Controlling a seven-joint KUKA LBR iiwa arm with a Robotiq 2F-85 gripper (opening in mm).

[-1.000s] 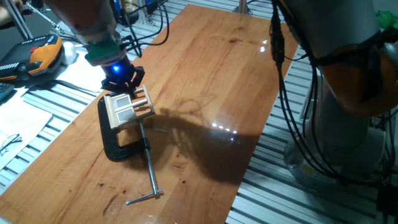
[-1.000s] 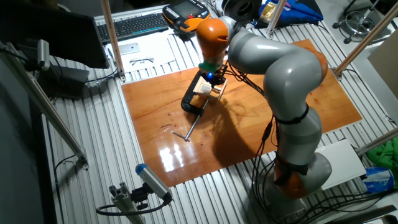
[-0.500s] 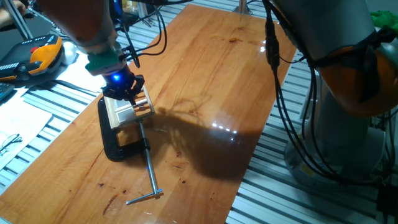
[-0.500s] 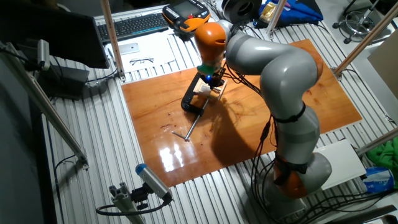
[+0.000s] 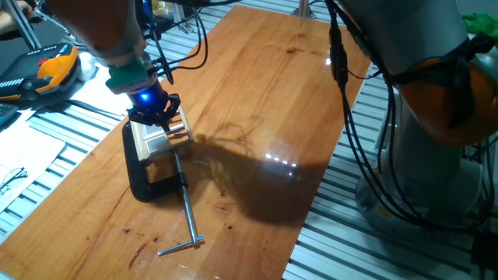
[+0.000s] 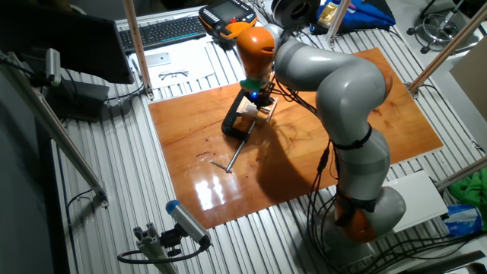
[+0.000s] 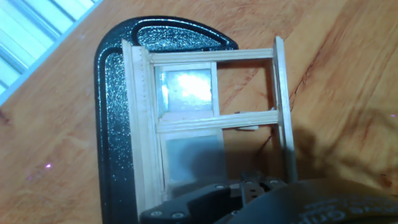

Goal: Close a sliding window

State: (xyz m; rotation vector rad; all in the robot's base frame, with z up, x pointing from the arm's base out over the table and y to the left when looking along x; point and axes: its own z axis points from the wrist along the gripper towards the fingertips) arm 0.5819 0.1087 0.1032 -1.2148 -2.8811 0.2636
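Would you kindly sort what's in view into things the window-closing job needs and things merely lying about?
Job: sliding window, gripper right over it, black C-clamp under the window.

Lying about: keyboard, glasses, orange-and-black handheld unit.

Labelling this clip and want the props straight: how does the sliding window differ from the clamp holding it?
The sliding window is pale wood with panes; the C-clamp is black. The window sits under the tool; the clamp lies flat on the table, its metal screw stretching away. Both sit together near the table's edge.
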